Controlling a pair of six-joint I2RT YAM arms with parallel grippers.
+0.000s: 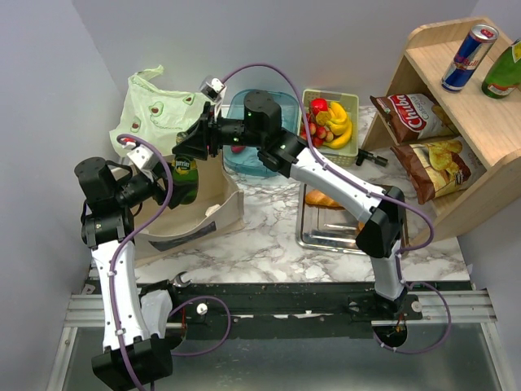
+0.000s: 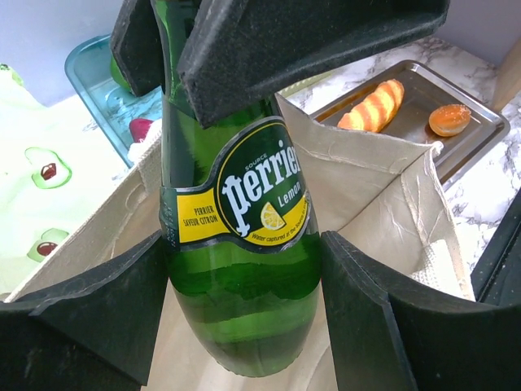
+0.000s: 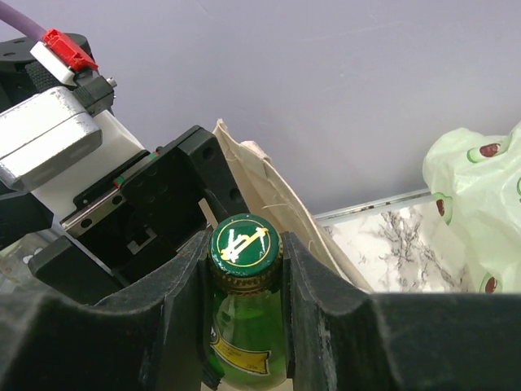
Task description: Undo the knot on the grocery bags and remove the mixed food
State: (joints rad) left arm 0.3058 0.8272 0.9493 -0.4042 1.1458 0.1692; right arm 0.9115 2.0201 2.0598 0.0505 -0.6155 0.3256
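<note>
Left hand clenched on the belly of the green bottle, one pad pressed to each side below the yellow label. Right hand grasping the same bottle at the neck, fingers tight just under the cap. Bottle upright, held between both over the open mouth of the beige tote.

Under everything, the marbled counter. At its far right, a wooden shelf. Tote at the near left, standing open. Just behind the tote, at the back left, the pale green bag, crumpled, avocado prints showing.

Right of the tote, a metal tray with a bread loaf and a bun. Behind the tray, a teal tub and a basket of bananas and strawberries.

Against the shelf, a red crisp bag and a brown crisp bag. On top of the shelf, a drink can beside a second green bottle.
</note>
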